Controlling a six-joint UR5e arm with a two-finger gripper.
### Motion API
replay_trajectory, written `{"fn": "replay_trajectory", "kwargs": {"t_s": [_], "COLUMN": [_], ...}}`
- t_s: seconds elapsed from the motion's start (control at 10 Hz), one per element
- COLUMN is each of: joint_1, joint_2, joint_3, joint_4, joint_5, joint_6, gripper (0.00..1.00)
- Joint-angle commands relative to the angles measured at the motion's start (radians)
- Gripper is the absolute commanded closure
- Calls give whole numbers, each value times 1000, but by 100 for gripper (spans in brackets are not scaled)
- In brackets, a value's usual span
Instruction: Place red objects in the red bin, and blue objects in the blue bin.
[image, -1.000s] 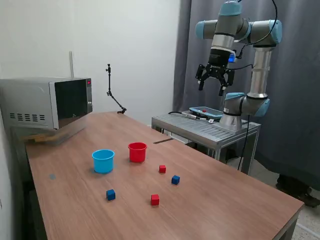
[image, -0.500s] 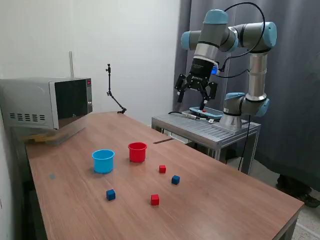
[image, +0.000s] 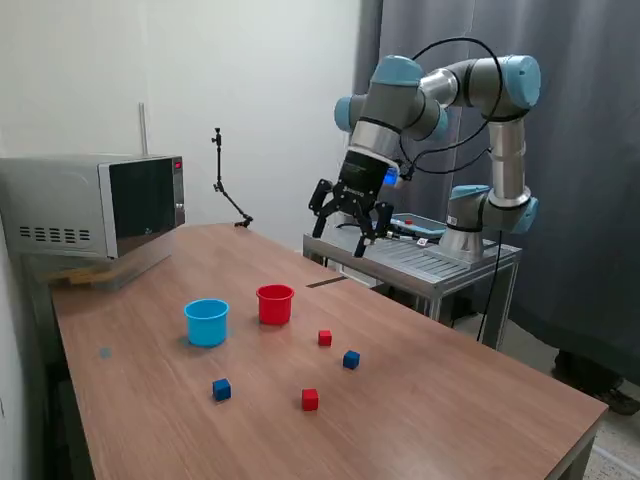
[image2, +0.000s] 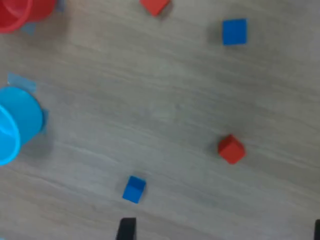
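Note:
On the wooden table (image: 450, 400) stand the red cup (image: 275, 304) and the light blue cup (image: 207, 322), side by side. One red cube (image: 324, 338) and one blue cube (image: 351, 359) lie near the red cup. A second red cube (image: 310, 400) and a second blue cube (image: 221, 390) lie nearer the front. My gripper (image: 342, 238) hangs open and empty high above the table's far edge. The wrist view shows the red cup (image2: 20, 12), the blue cup (image2: 15, 125), both red cubes (image2: 156, 6) (image2: 231, 149), both blue cubes (image2: 234, 31) (image2: 134, 189) and both fingertips (image2: 126, 231).
A microwave (image: 95, 205) stands at the table's far corner on the exterior view's left. A thin black stand (image: 222, 180) rises at the back edge. A metal side table (image: 420, 260) with a tablet-like device carries the arm's base, in front of a dark curtain.
The arm has swung toward the exterior view's left and lower, from above the metal side table to above the wooden table's far edge. The gripper stays open. The cups and cubes have not moved.

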Motion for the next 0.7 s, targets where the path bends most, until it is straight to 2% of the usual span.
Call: {"fn": "replay_trajectory", "kwargs": {"t_s": [0.0, 0.3, 0.6], "joint_1": [-12, -41, -56], "joint_2": [76, 173, 265], "joint_3": [-50, -106, -160], "joint_4": [-31, -36, -70], "joint_5": [5, 43, 51], "joint_6": [-13, -29, -23], "gripper": [0, 0, 0]}}
